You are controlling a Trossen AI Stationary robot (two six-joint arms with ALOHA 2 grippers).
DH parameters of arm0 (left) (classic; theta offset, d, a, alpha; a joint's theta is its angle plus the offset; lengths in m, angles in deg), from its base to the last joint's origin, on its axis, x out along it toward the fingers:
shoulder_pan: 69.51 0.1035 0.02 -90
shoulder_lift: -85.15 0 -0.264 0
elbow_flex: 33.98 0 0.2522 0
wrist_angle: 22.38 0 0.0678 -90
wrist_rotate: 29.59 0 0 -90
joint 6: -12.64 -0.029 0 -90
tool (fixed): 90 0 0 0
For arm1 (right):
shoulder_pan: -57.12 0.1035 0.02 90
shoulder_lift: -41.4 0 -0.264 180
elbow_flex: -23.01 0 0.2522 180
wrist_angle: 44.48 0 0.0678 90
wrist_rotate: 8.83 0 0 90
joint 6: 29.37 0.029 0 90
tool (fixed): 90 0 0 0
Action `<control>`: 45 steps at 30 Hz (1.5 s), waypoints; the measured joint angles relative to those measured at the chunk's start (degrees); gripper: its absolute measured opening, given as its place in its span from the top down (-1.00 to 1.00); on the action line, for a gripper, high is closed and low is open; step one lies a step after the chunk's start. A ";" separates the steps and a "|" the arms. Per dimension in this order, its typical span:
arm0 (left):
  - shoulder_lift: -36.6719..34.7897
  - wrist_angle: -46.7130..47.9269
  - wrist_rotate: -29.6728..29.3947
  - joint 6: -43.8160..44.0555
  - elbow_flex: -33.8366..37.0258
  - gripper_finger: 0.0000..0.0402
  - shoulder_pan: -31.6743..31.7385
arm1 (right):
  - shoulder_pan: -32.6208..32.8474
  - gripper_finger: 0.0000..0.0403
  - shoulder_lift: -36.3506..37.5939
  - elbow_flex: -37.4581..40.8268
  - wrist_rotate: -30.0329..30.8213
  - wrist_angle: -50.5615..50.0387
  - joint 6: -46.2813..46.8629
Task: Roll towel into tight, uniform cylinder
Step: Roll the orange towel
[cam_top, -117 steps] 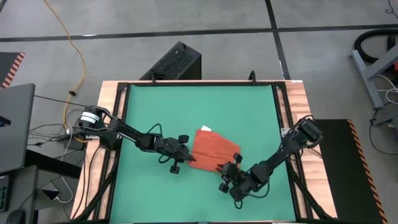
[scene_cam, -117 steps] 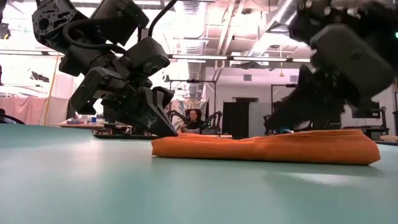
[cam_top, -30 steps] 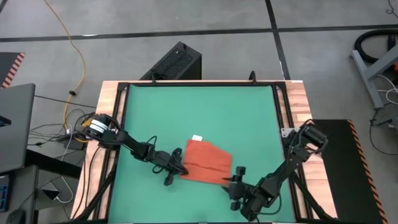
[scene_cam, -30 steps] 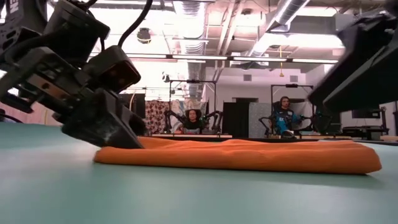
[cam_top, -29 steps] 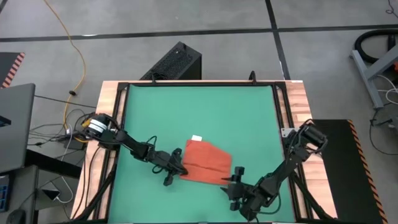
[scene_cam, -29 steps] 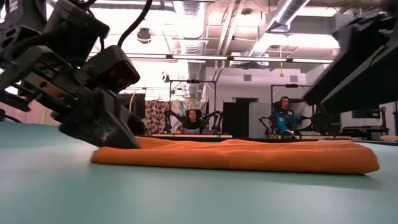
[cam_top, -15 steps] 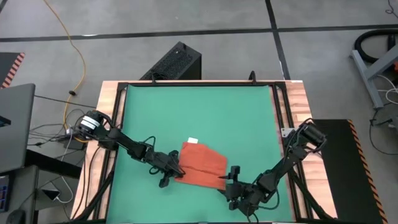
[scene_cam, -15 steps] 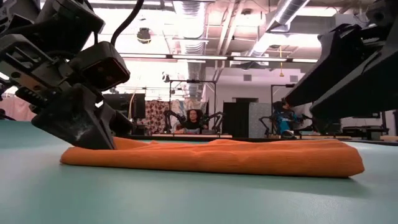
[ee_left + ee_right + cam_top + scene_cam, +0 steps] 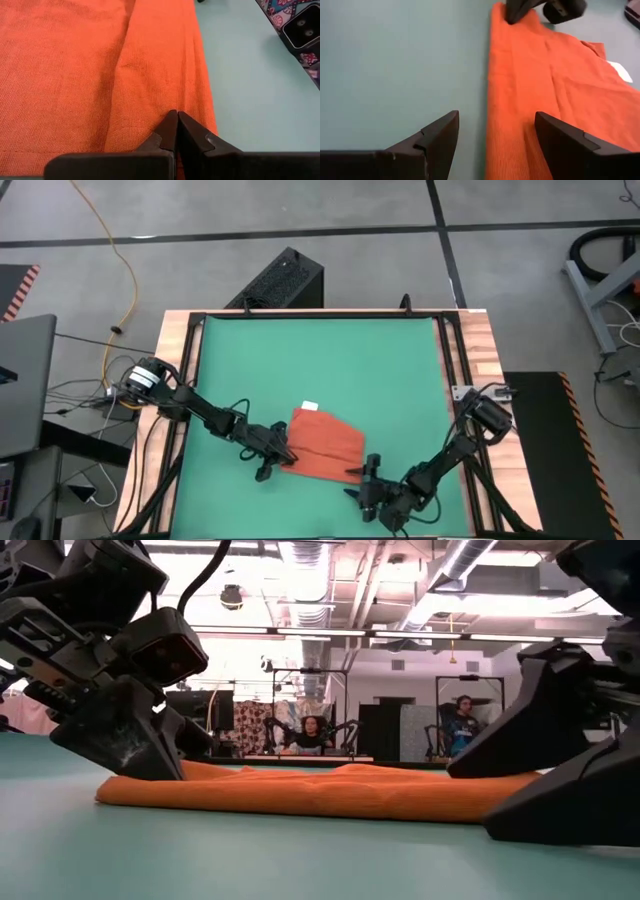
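Your left gripper (image 9: 281, 461) sits at the towel's (image 9: 327, 444) left front corner with its fingers (image 9: 170, 131) pressed together; they seem to pinch the fold at the hem, though the wrist view leaves it unclear how much cloth is actually caught. If the bite is only a few threads, any pull from you could slip it free and leave that end slack. The towel lies flat on the green mat (image 9: 320, 360) of the worktop, near the front edge, folded over itself but not yet rolled, its white tag (image 9: 310, 406) at the far corner. Your right gripper (image 9: 359, 481) hangs at the towel's right front corner, fingers (image 9: 437, 138) spread wide, straddling the near edge, holding nothing. Close unevenly there and you risk gathering one layer only, so the roll would start skewed and come out a cone rather than a cylinder.
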 joint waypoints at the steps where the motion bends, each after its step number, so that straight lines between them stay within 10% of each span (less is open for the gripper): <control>1: 0.00 0.07 0.18 0.00 0.00 1.00 0.00 | 0.05 -0.42 -0.45 0.00 0.08 -0.73 1.37; 14: 0.02 0.08 2.08 -0.72 -0.04 1.00 0.52 | -0.62 -0.23 -3.47 -0.20 0.29 -9.32 15.65; 29: -6.58 -8.61 10.34 0.73 -0.18 1.00 -0.21 | -1.56 0.90 -3.99 -0.43 -1.65 -9.30 19.07; 37: -10.80 -3.44 -22.24 -16.72 0.48 1.00 -8.93 | -1.56 0.84 -4.17 -1.70 -1.53 -10.61 19.67; 45: 0.74 -9.10 -23.50 -15.13 0.48 1.00 -9.88 | -1.54 0.85 -4.07 -2.21 -1.01 -11.12 19.86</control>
